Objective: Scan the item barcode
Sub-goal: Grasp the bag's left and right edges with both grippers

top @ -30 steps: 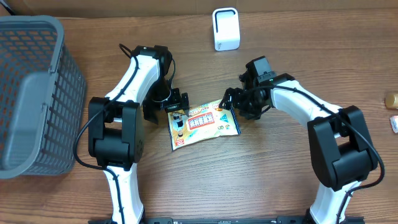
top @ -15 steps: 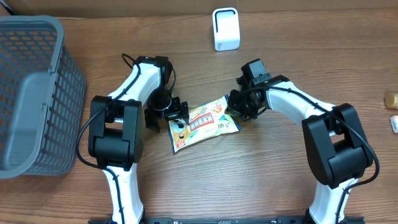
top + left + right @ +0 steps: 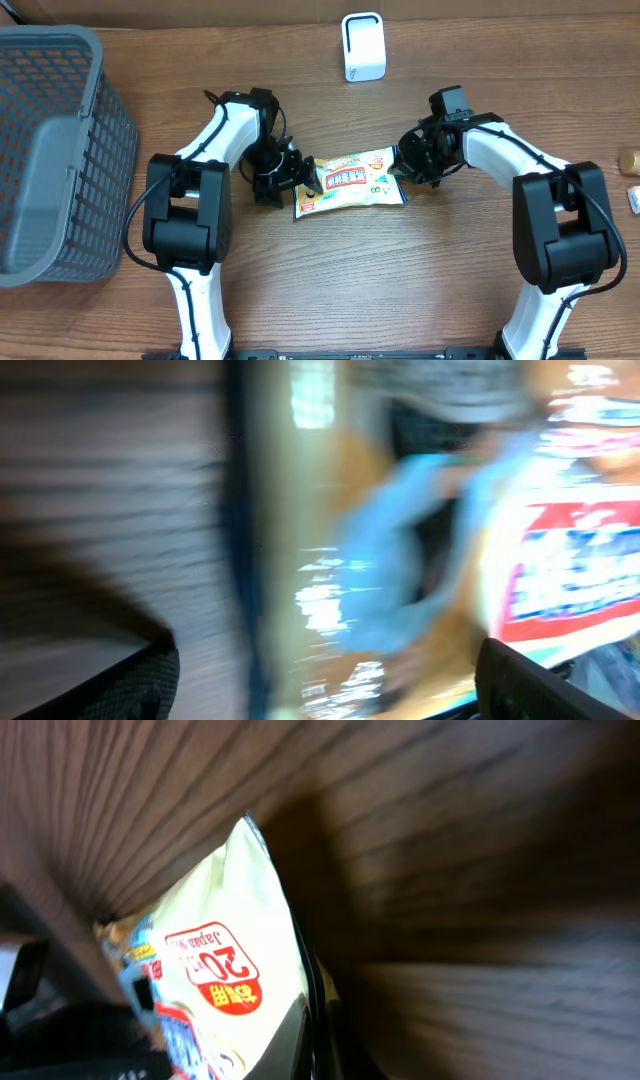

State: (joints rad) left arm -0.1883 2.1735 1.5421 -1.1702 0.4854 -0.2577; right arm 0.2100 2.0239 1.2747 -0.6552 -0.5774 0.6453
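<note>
1. The snack packet (image 3: 352, 183) is lying face up on the wooden desk (image 3: 400, 290), in front of the white scanner (image 3: 362, 46) and well apart from it. Its long side is running left to right.
2. The right claw (image 3: 408, 165) is working in front of the scanner and a little to its right. It is pinching the packet's right-hand edge, with its jaws closed tight on the film. From the right wrist, the pale corner with a round red label is rising straight out of the dark fingers (image 3: 322, 1030).
3. The left claw (image 3: 290, 178) is sitting at the packet's other end, in front of the scanner and off to its left, with its jaws spread wide. The left wrist view is blurring heavily, yet two fingertips (image 3: 140, 680) are showing far apart in the bottom corners. Whether either is touching the film, I cannot tell.
4. A grey mesh basket (image 3: 60, 60) is standing far to the scanner's left.
5. A small brownish object (image 3: 629, 160) and a small white object (image 3: 634, 198) are lying far to the scanner's right, too small to name.
</note>
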